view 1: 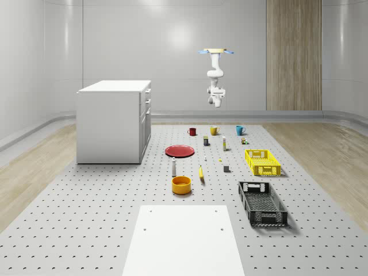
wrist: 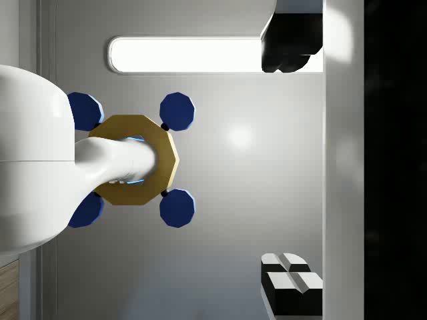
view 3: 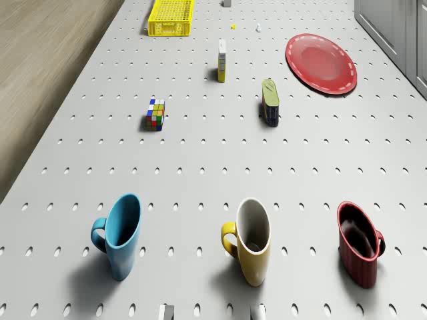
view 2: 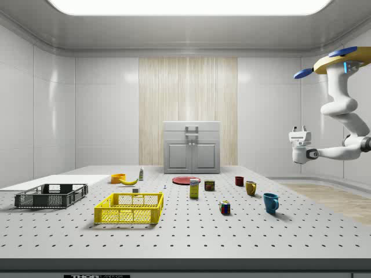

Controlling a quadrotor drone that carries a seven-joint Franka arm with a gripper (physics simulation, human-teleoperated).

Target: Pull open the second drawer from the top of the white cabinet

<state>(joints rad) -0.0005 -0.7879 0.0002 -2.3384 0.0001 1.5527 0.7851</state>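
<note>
Nearest me a smooth white flat panel [view 1: 184, 241] lies on the grey perforated metal table [view 1: 69, 218], with bare dotted surface on both sides of it. Past it, toward the whole-scene view's right, sits a long black mesh plastic crate [view 1: 262, 203]. A round orange bowl [view 1: 181, 184] and a curved yellow banana [view 1: 201, 173] lie near the middle. Further on come a yellow lattice crate [view 1: 263, 162] and a flat glossy red plate [view 1: 180, 151].

The boxy white cabinet [view 1: 115, 121] stands on the whole-scene view's left side of the table, its front turned toward the row of small things. The red plate is the nearest thing to that front, and a strip of bare table runs between them. In the side view the cabinet shows two shallow drawers stacked above a pair of doors. The second drawer from the top [view 2: 200, 137] sits flush with the face, shut, a small pale handle at its middle.

Beyond the plate a multicoloured puzzle cube [view 3: 155, 113] rests alone. Then three glazed mugs line up well apart from one another: a blue mug [view 3: 120, 233], a yellow mug [view 3: 250, 240] and a dark red mug [view 3: 360, 252].

Farthest off, the gold-bodied quadrotor drone with blue rotors [view 1: 217, 52] hovers high over the table's far edge, behind the mugs and well clear of the cabinet. Its jointed white arm [view 2: 342, 107] folds down and forward. The gripper [view 2: 299, 132] hangs in open air, pointing upward, its fingers [wrist: 290, 283] spread wide apart with nothing between them.
</note>
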